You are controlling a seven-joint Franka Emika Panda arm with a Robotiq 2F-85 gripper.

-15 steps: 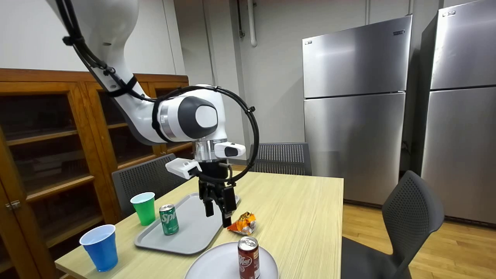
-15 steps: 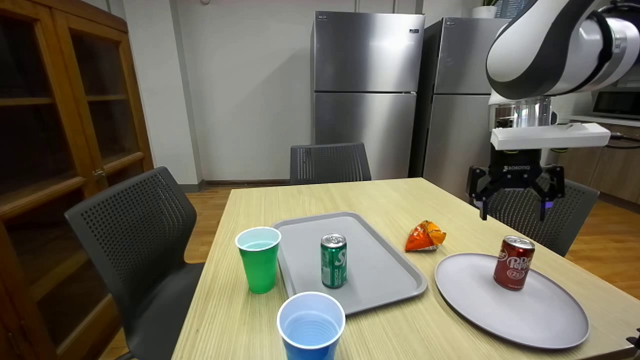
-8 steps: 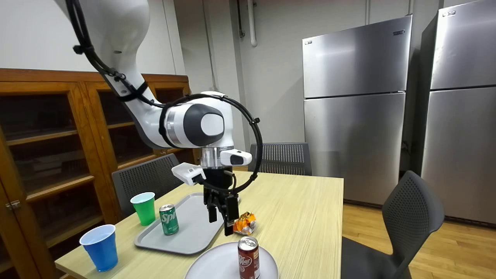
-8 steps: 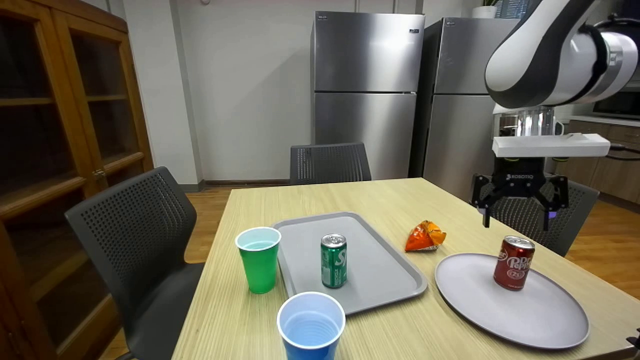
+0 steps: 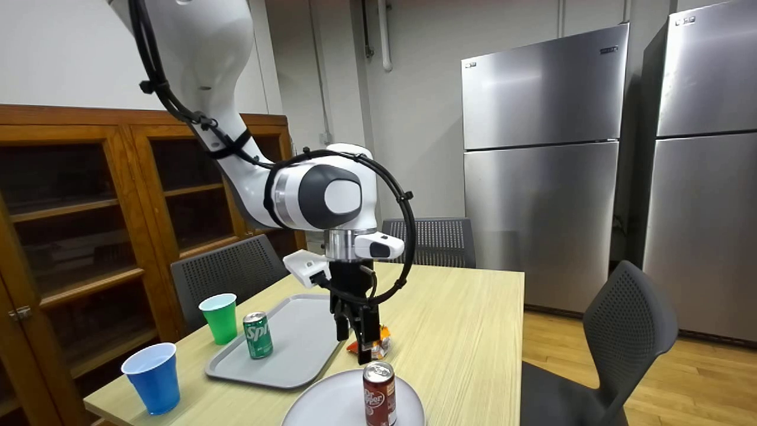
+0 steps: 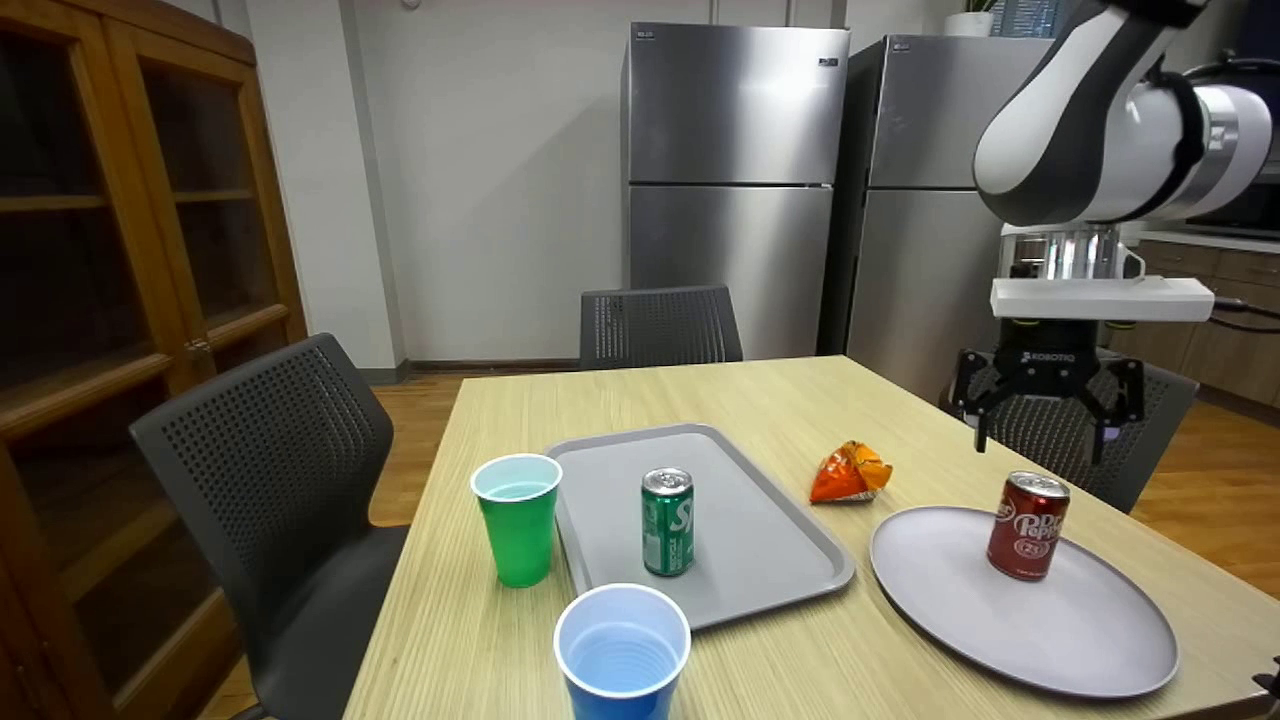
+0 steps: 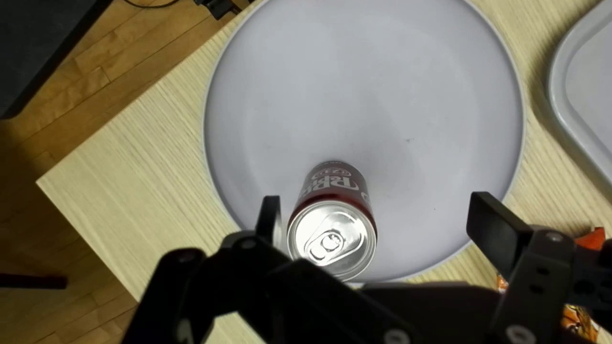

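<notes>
My gripper [image 6: 1038, 450] is open, hanging above the red Dr Pepper can [image 6: 1029, 526] with nothing held. That can stands upright on a round grey plate [image 6: 930, 590]. In the wrist view the can's lid [image 7: 332, 239] lies between the spread fingers, much closer to the left finger [image 7: 268, 217] than to the right one; no contact shows. An orange snack bag [image 6: 850, 474] rests on the table beside the plate. The gripper [image 5: 353, 349] partly covers that bag [image 5: 385, 341] in an exterior view.
A grey rectangular tray [image 6: 760, 520] holds an upright green Sprite can [image 6: 667, 522]. Close to it stand a green cup [image 6: 518, 525] and a blue cup [image 6: 622, 665]. Dark chairs [image 5: 627, 331] surround the wooden table [image 5: 461, 337], whose corner [image 7: 62, 181] shows in the wrist view.
The arm has come down and shifted rightward in both exterior views, bringing the gripper closer to the red can. Its jaws have stayed open, and the objects on the table have not moved.
</notes>
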